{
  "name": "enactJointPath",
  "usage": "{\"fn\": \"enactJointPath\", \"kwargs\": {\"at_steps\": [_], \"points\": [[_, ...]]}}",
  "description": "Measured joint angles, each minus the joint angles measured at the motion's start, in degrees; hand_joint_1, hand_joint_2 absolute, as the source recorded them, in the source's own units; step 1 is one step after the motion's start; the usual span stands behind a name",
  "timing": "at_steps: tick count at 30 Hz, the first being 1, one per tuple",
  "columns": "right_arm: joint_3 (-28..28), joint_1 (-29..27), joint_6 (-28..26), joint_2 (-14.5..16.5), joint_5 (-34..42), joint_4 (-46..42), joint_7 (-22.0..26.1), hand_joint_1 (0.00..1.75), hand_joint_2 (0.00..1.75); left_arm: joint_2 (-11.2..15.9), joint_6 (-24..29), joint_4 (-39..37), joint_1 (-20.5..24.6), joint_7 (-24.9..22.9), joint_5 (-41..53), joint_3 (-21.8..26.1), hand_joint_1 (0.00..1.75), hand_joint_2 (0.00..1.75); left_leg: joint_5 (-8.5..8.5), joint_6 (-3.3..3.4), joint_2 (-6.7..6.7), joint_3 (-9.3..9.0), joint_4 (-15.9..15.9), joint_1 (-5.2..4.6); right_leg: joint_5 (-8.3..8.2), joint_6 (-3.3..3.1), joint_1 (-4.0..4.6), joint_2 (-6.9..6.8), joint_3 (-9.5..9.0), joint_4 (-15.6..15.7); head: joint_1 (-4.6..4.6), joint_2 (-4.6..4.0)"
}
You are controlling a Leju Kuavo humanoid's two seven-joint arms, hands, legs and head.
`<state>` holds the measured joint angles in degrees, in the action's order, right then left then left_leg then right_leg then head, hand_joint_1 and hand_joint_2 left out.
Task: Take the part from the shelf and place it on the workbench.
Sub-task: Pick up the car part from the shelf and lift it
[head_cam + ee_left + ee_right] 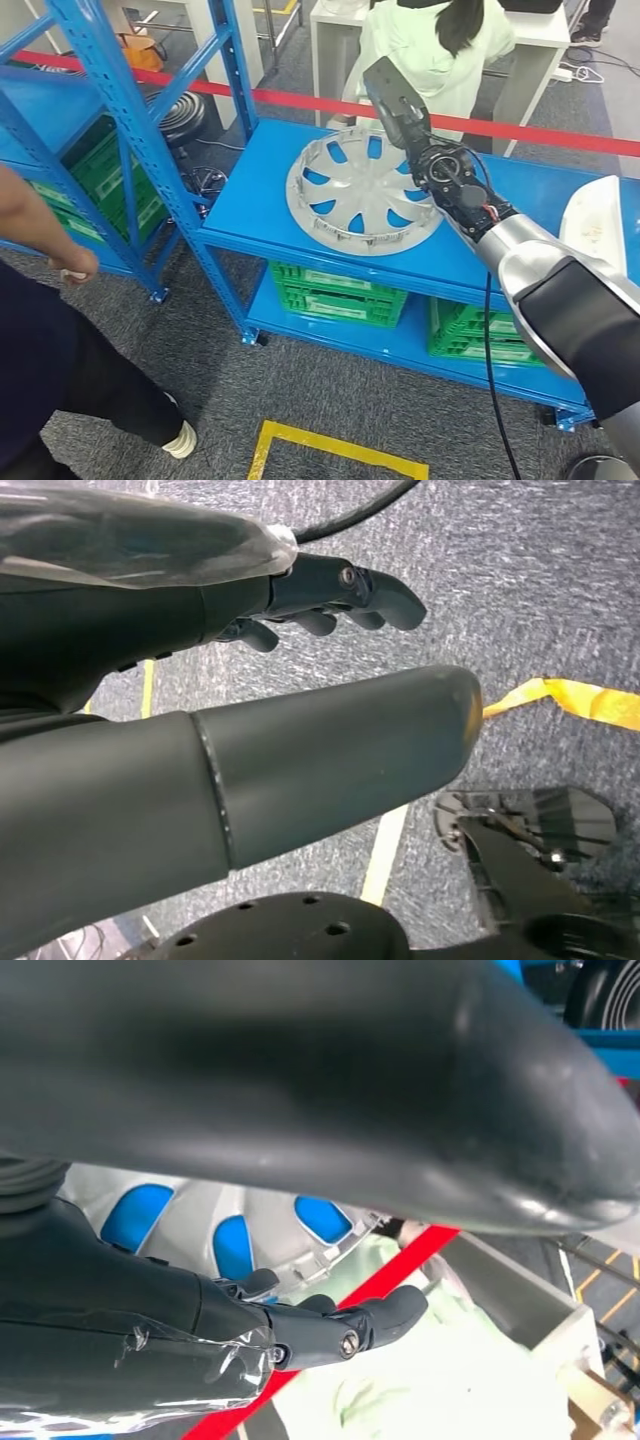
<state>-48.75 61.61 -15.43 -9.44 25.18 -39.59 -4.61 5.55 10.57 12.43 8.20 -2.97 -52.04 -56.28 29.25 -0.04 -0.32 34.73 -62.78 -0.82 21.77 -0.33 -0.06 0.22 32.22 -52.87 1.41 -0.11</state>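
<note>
On the shelf (256, 215) top, right robot hand (400, 105) hovers spread, empty, past the hubcap (362, 190) rim, presumably lining up a grab.

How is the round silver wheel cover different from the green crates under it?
The wheel cover is silver, round and flat, with openings that show the blue shelf below; the green crates are boxy, with lattice sides. The cover lies on the upper shelf board, the crates on the lower one. All sit on the same blue rack.
</note>
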Motion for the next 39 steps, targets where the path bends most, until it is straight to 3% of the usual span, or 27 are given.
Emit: {"fn": "enactJointPath", "kwargs": {"at_steps": [2,3,4,6,7,8,10,14,15,26,39], "points": [[-0.2,-0.5,-0.1,0.0,-0.7,0.1,-2.1,0.0,0.0,0.0,0.3,0.0,0.0,0.0,-0.1,0.0,0.0,0.0,2.91,-0.54,0.03,5.72,-8.7,0.43,0.43,-0.16,0.01,0.14,-0.38,0.0,-0.4,0.0],[-0.3,-0.8,-0.1,0.0,-1.3,0.2,-3.4,0.0,0.0,-0.1,0.4,0.0,-0.1,0.0,-0.1,0.0,0.0,0.0,1.97,-0.48,0.03,6.28,-8.2,0.48,0.65,-0.14,0.02,0.2,-0.62,0.0,-0.52,0.0],[-0.4,-1.0,-0.1,0.0,-1.9,0.3,-4.4,0.0,0.44,-0.1,0.5,0.0,-0.1,0.0,-0.2,0.0,0.0,0.0,-0.33,-0.29,0.03,5.41,-4.9,0.49,0.86,-0.09,0.05,0.25,-0.92,0.0,-0.61,0.0],[-0.7,-1.1,0.1,0.0,-2.9,0.6,-5.5,0.0,1.31,0.0,0.7,0.0,-0.1,0.0,-0.3,0.0,0.0,0.0,-5.83,0.3,0.03,1.92,4.4,0.37,1.27,0.07,0.1,0.26,-1.55,0.0,-0.72,0.0],[-0.8,-1.0,0.2,0.0,-3.6,0.8,-6.1,0.0,1.75,0.0,0.7,0.0,-0.1,0.0,-0.3,0.0,0.0,0.0,-7.12,0.62,0.01,0.51,7.9,0.15,1.44,0.23,0.12,0.27,-1.73,0.0,-0.72,0.0],[-1.0,-0.9,0.6,0.0,-4.3,1.0,-6.7,0.0,1.75,0.0,0.7,0.0,-0.1,0.0,-0.4,0.0,0.0,0.0,-7.74,0.96,-0.02,-0.27,9.7,-0.05,1.62,0.46,0.11,0.3,-1.8,0.0,-0.72,0.0],[-1.5,-0.9,1.6,0.0,-5.5,1.7,-7.9,0.0,1.75,0.1,0.8,0.0,-0.1,0.0,-0.4,0.0,0.0,0.0,-7.86,1.45,-0.08,-0.7,10.5,-0.36,1.98,0.95,0.11,0.36,-1.81,0.1,-0.68,0.0],[-2.6,-1.0,3.4,0.0,-7.5,3.0,-9.4,0.0,1.75,0.0,0.8,0.0,0.0,0.0,-0.5,-0.1,0.0,0.0,-9.07,0.6,-0.18,-0.85,10.7,-0.21,2.29,0.02,0.27,0.38,-1.88,-0.2,-0.4,0.0],[-2.9,-1.1,3.9,0.0,-8.4,3.3,-10.0,0.0,1.75,0.0,0.7,0.0,0.0,-0.1,-0.5,-0.1,0.0,0.0,-9.02,0.79,-0.24,-0.85,10.6,-0.27,2.27,0.01,0.23,0.36,-1.92,-0.1,-0.33,0.0],[-7.0,-1.4,6.5,0.0,-12.1,5.8,-12.5,0.0,1.75,0.0,0.6,0.0,0.2,-0.2,-0.3,-0.8,0.0,0.0,-8.68,1.37,-0.35,-0.84,10.5,-0.47,2.34,1.12,0.05,0.22,-2.15,0.3,0.21,0.0],[-10.5,-1.8,12.0,0.0,-18.0,7.2,-16.2,0.0,1.75,0.0,0.5,0.0,0.2,-0.8,-0.4,-1.3,0.0,0.0,-8.73,1.32,-0.33,-0.86,10.5,-0.08,2.33,1.17,0.23,0.23,-2.13,0.3,-0.15,0.0]]}}
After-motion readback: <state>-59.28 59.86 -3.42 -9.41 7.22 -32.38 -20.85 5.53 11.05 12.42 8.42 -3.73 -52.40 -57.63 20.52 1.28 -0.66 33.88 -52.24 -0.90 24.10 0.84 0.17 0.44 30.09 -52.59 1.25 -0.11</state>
